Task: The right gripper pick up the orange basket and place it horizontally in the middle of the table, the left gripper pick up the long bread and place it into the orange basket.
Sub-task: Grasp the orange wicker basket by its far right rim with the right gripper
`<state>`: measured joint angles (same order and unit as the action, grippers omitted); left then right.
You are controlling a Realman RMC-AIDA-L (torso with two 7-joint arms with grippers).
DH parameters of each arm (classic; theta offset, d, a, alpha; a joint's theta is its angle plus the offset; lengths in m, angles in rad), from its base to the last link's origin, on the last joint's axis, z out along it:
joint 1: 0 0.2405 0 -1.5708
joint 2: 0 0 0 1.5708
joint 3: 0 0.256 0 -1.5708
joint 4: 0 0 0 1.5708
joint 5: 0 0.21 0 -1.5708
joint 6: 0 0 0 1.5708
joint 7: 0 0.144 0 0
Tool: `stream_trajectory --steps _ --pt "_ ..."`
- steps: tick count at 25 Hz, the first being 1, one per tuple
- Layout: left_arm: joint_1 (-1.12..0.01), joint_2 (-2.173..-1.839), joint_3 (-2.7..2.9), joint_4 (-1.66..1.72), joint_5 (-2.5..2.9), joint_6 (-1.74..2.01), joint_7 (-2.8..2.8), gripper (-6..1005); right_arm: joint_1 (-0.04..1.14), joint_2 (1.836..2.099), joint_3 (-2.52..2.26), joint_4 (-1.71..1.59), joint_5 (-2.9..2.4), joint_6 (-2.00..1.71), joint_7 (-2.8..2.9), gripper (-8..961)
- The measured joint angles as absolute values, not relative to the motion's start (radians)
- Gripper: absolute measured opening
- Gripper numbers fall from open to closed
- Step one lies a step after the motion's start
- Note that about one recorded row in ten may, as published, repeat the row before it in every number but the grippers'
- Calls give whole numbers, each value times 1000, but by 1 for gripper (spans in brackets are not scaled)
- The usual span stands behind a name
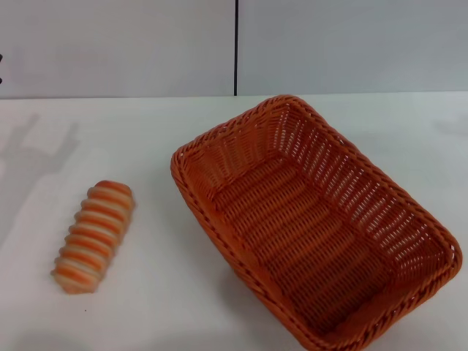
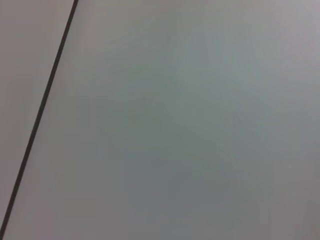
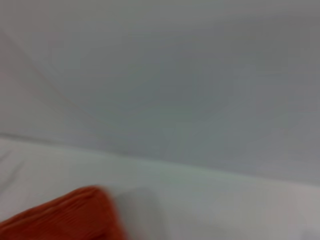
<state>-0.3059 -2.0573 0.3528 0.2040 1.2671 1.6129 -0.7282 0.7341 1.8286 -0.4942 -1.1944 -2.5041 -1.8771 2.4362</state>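
Observation:
The orange basket (image 1: 314,223) lies on the white table (image 1: 161,292) right of centre, set at a slant with one corner toward the wall and its near end at the lower right; it holds nothing. A corner of the basket (image 3: 65,217) shows in the right wrist view. The long bread (image 1: 95,235), striped orange and cream, lies on the table at the left, well apart from the basket. Only the tips of the left gripper appear, at the left edge of the head view. A gripper-shaped shadow falls on the table at the far left.
A pale grey wall (image 1: 117,44) with a dark vertical seam (image 1: 236,44) stands behind the table. The left wrist view shows only this wall and a dark seam (image 2: 40,115). Bare tabletop lies between bread and basket.

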Motion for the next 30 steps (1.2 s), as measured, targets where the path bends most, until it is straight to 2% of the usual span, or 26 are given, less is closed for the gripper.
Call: stream_trajectory --steps 5,11,18,25,30 --pt "-297 -2057 359 214 1267 1613 -735 811 811 1789 -610 -982 -2527 -1854 2479 609" --pt "-295 -2055 359 219 1267 1611 -735 811 907 1786 -688 -805 -2607 -1786 2496 608" --pt "-282 -2050 359 225 1269 1609 -736 810 945 1833 -710 -732 -2486 -1786 2471 600" --pt "-270 -2049 359 259 1269 1613 -756 810 939 1925 -776 -718 -2480 -1735 2494 592" --pt "-268 -2049 359 267 1269 1616 -764 810 909 1942 -838 -781 -2488 -1697 2545 586"
